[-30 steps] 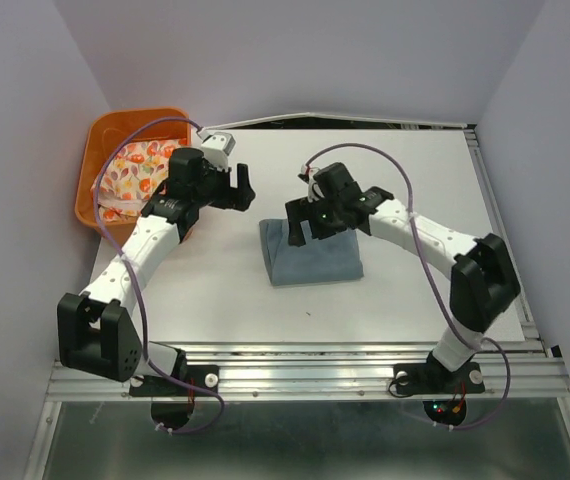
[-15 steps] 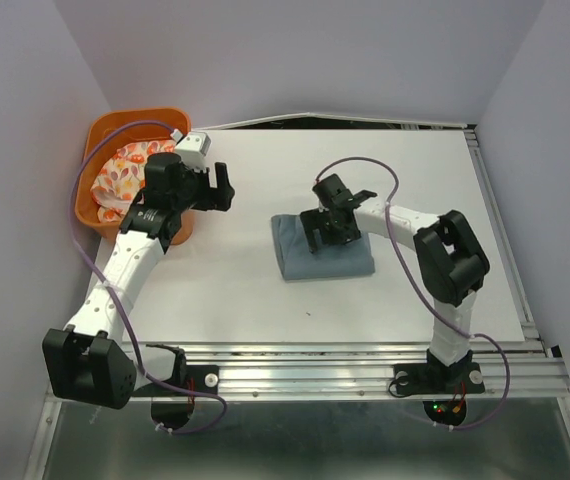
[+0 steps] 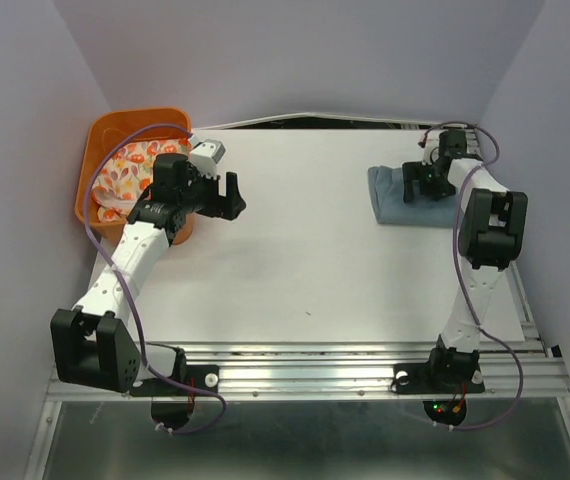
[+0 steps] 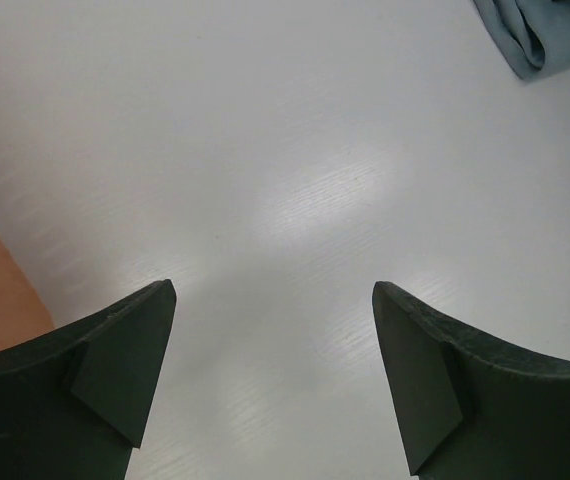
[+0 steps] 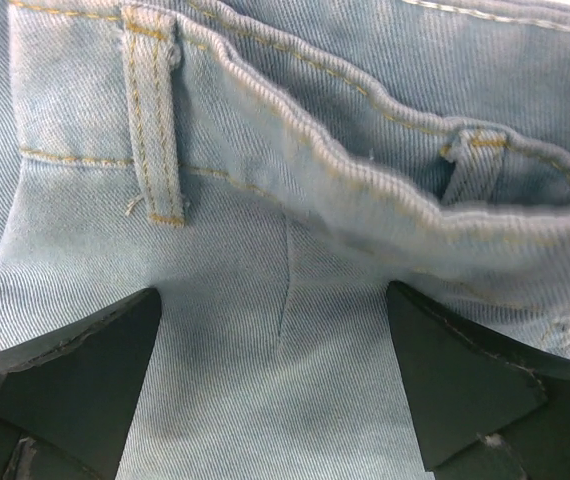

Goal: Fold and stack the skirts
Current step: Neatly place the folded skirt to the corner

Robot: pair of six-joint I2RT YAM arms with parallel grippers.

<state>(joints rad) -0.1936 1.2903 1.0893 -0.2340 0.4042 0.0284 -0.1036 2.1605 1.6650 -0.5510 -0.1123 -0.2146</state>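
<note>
Since a second ago the folded denim skirt has been moved from the middle of the surface out to about 2 o'clock, and the right gripper has gone with it — its jaws are seen spread wide, low over the waistband and a belt loop, with nothing clamped. Whether the cloth is touched cannot be told. The left gripper is likewise held with jaws apart, over bare surface just beside the orange basket at 10 o'clock, where the floral skirt is heaped unfolded. That skirt is judged light and limp, likely to drape and bunch when lifted; a hold at its waistband or an upper edge is advised, so that it can be drawn out flat. Denim is judged heavier and stiffer, so its fold should be kept. The basket wall stands in the way — it must be cleared on reaching in.
</note>
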